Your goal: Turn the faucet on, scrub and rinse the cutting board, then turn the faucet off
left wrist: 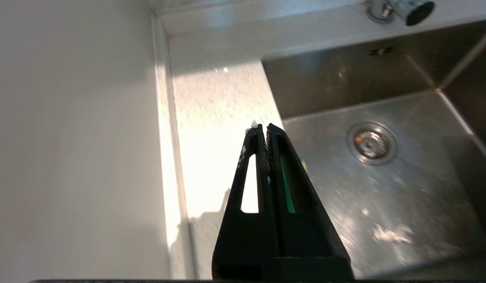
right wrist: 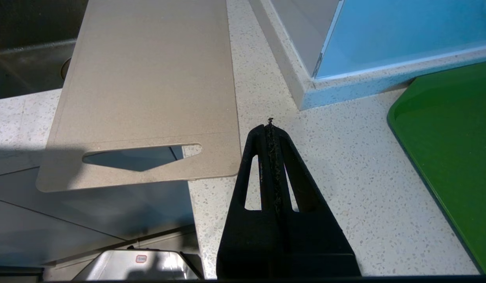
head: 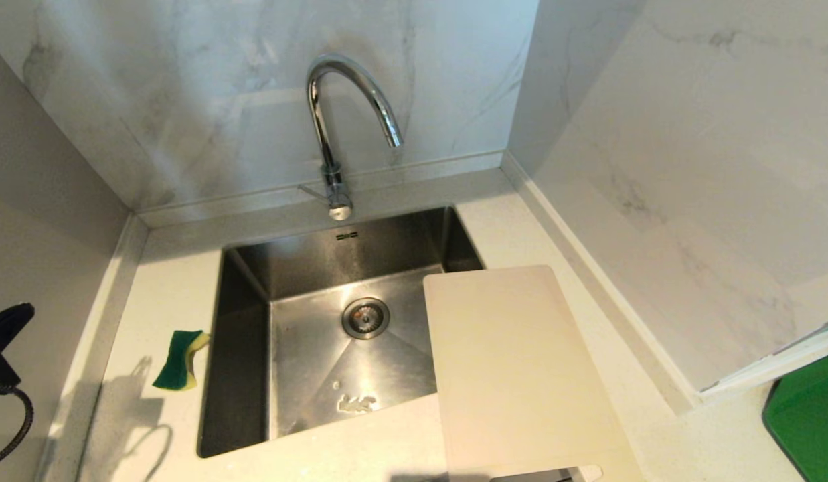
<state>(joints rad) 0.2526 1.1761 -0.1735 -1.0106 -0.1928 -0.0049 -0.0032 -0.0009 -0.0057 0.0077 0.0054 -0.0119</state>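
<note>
The chrome gooseneck faucet (head: 333, 127) stands behind the steel sink (head: 246, 348), its thin lever (head: 312, 192) pointing left at the base; no water runs from the spout. The cream cutting board (head: 521, 368) lies flat across the sink's right rim and the counter. Its slot-handle end (right wrist: 140, 157) overhangs the counter's front edge. My left gripper (left wrist: 264, 127) is shut and empty, hovering over the counter left of the sink. My right gripper (right wrist: 269, 125) is shut and empty above the counter, just right of the board's handle end.
A green-and-yellow sponge (head: 181, 359) lies on the counter left of the sink, under my left gripper. A green tray (head: 808, 415) sits at the far right. Marble walls close the back and right, and a grey wall stands close on the left. The drain (head: 365, 317) is uncovered.
</note>
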